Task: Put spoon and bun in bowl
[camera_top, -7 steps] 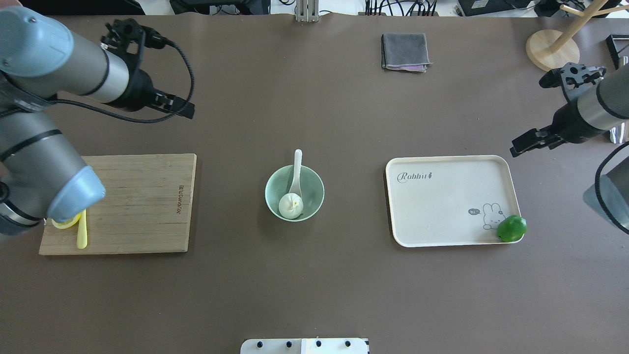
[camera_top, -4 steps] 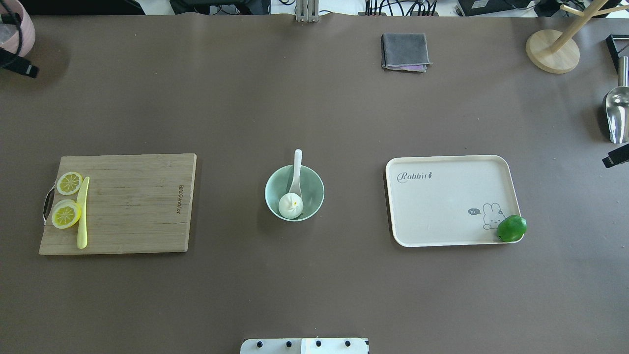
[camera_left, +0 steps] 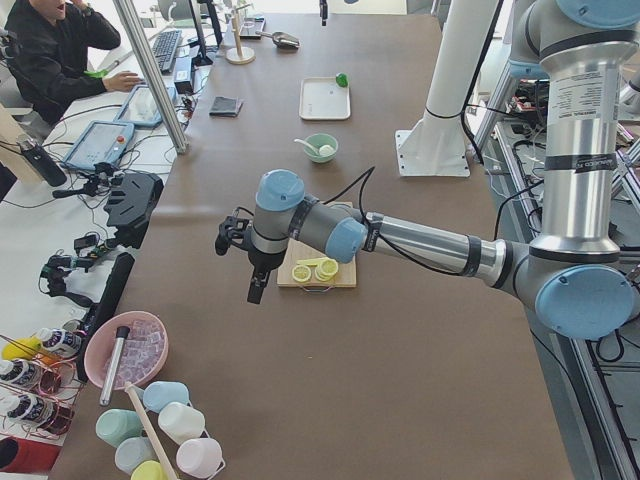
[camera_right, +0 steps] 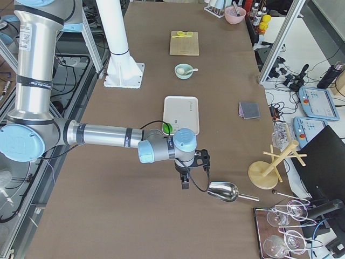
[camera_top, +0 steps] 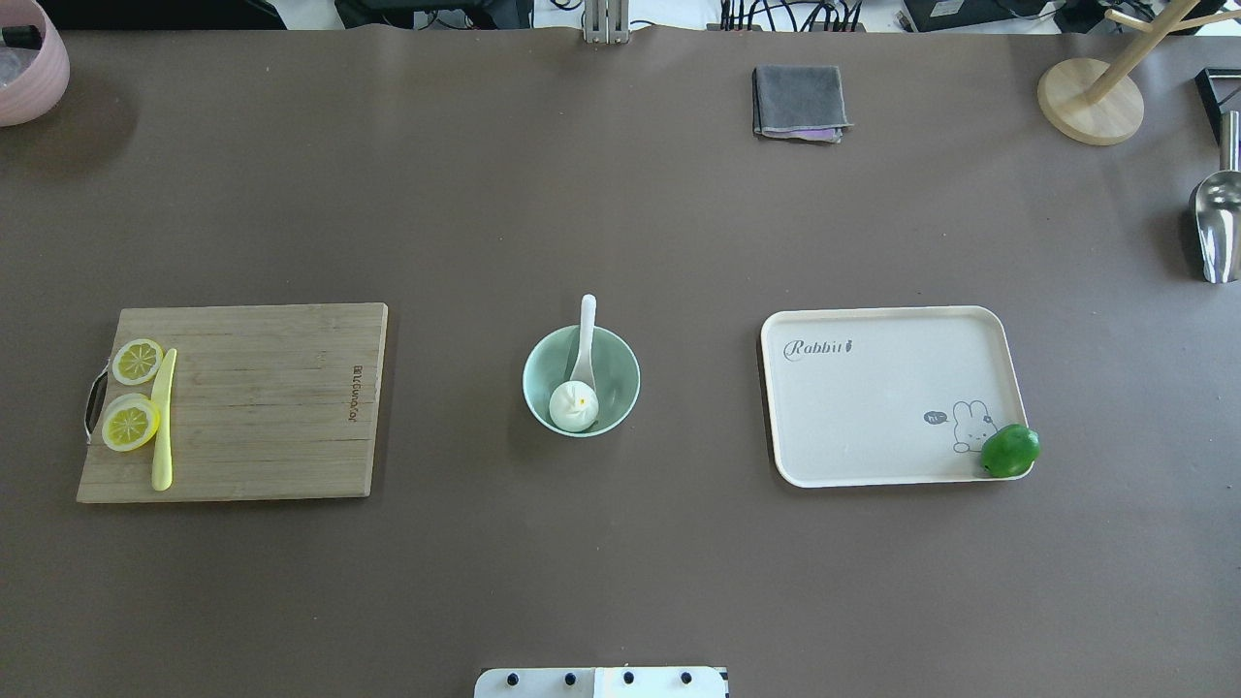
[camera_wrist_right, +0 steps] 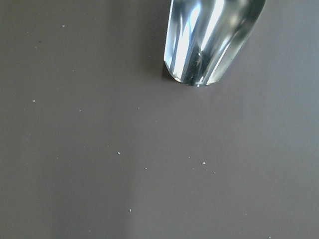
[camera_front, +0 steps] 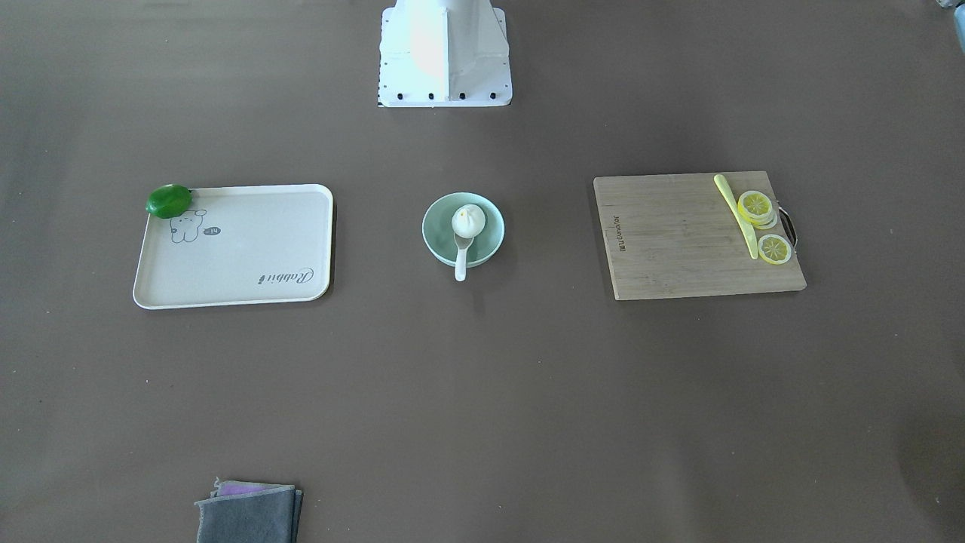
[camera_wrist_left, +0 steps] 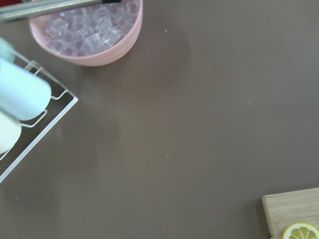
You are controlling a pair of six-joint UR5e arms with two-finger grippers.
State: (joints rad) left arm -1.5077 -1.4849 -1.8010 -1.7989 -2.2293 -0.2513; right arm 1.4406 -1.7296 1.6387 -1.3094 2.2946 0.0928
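The pale mint-green bowl (camera_top: 543, 368) stands at the table's middle. The white bun (camera_top: 573, 405) lies inside it at the near side. The white spoon (camera_top: 586, 334) has its scoop in the bowl and its handle leaning over the far rim. In the front-facing view the bowl (camera_front: 490, 226) holds the bun (camera_front: 468, 220) and the spoon (camera_front: 461, 264). My left gripper (camera_left: 255, 290) hangs over the table's left end, far from the bowl. My right gripper (camera_right: 185, 183) hangs over the right end beside a metal scoop. I cannot tell whether either is open or shut.
A wooden cutting board (camera_top: 262, 397) with lemon slices (camera_top: 131, 424) and a yellow knife (camera_top: 163, 417) lies left. A cream tray (camera_top: 873, 407) with a lime (camera_top: 1009, 450) lies right. A grey cloth (camera_top: 799, 102), metal scoop (camera_top: 1217, 223) and pink ice bowl (camera_top: 24, 68) sit further out.
Both arms have swung outward and left the overhead view. The lemon slices and the metal scoop are now uncovered. The bowl, bun and spoon have not moved.
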